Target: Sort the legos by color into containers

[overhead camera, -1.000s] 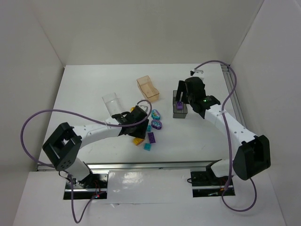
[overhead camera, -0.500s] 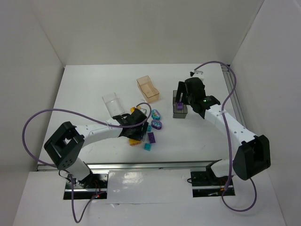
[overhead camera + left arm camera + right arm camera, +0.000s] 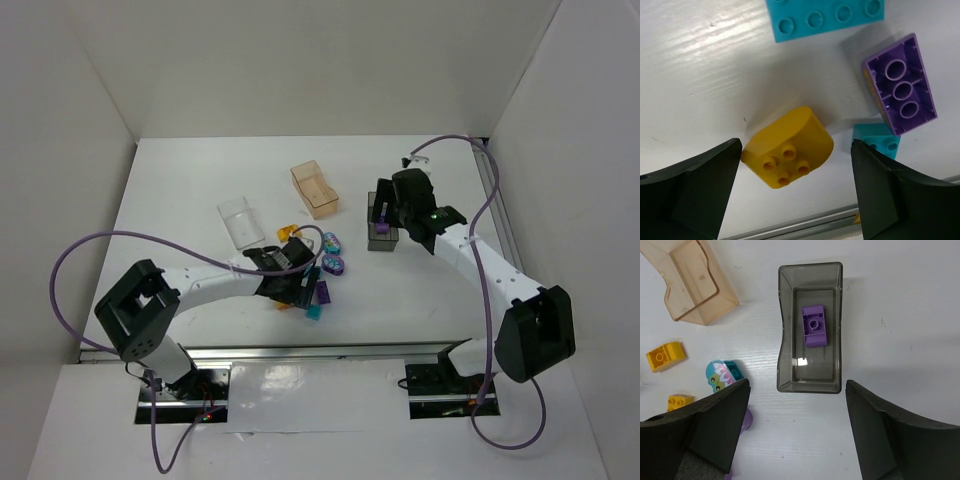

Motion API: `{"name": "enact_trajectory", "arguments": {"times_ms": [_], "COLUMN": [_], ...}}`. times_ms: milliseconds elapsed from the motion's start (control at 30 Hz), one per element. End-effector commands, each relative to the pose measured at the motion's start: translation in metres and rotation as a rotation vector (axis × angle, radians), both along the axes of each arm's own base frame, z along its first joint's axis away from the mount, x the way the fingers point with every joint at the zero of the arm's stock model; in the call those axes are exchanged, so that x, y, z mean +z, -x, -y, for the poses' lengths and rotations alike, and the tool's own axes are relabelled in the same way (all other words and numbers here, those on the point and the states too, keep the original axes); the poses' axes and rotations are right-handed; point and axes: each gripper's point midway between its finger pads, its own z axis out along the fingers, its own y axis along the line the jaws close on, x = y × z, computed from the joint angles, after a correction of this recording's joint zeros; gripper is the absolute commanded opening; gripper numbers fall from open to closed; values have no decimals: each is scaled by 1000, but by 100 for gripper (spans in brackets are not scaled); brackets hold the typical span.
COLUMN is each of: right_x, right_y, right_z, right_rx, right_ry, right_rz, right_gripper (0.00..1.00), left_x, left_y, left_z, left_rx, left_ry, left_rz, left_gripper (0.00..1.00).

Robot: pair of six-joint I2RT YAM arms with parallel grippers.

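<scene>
Left end effector is spread wide w/ a rounded yellow brick sitting right btwn the fingers, nothing pinched yet. The brick is closer to the left finger, maybe touching its tip, can't say for sure. Just ahead of the right finger there's a purple brick lying underside-up, w/ a small teal brick tucked against its near end. A teal plate lies further ahead.

So imo the step in hand is the grab on the yellow one. Next move prob needs the fingers centred on it, then a squeeze across the flat sides w/o the right finger clipping the purple/teal pair. After that it's a carry to the peach bin, well ahead of the end effector, past the clear bin.

Right end effector is also spread and holding nothing. It hovers over the near end of the dark grey bin, which has one purple piece lying inside. An oval piece lies just ahead of its left finger on the surface. Looks like purple is going in the grey bin.

Pose: left arm reaches low from its base across toward the middle pile, wrist tipped down at the bricks. Right arm is stretched forward and inward, wrist steeply tilted over the grey bin.
</scene>
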Motion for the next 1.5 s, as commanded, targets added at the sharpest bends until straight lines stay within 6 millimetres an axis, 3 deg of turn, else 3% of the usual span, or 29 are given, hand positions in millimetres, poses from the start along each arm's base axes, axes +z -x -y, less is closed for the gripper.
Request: {"name": "enact_trajectory", "arguments": {"times_ms": [0,200,333,467,600,667,733,833,933,1033,1067,1167,1200,1300,1467], "right_x": [4,-3,-7,-11,-10,-10,-14,-10,-7,-1,-1,2,5,9,9], "right_y": [-1,0,2,4,3,3,5,5,7,9,9,11,11,13,13], "right_z": [-4,-4,-4,-4,-7,-7,-6,-6,-5,-6,-6,-5,-5,-6,-6], "right_rx": [7,2,2,9,16,16,16,16,16,24,24,24,24,31,31], "right_ry": [-23,-23,-20,-21,-30,-30,-27,-31,-32,-44,-44,-45,-49,-58,-58], "right_rz": [20,3,-5,-16,-10,-10,-19,-9,-6,9,9,10,20,28,28], "right_gripper": [84,86,86,86,86,86,86,86,86,86,86,86,86,86,86], "left_x": [0,3,2,4,8,8,17,32,63,94,111,125,127,126,112], "left_y": [10,18,23,12,2,0,-2,-9,-25,-59,-79,-111,-126,-154,-179], "left_z": [4,23,28,21,20,20,20,16,8,-10,-20,-43,-65,-99,-118], "left_rx": [-18,-61,-61,-25,-7,5,8,25,76,160,222,306,376,479,536], "left_ry": [0,31,30,-10,-44,-52,-61,-89,-83,-89,-62,-64,-68,-68,-56], "left_rz": [-22,-38,-50,2,34,35,39,71,103,161,187,205,207,197,161], "left_gripper": [96,90,86,80,69,54,42,36,32,30,30,27,27,27,27]}}
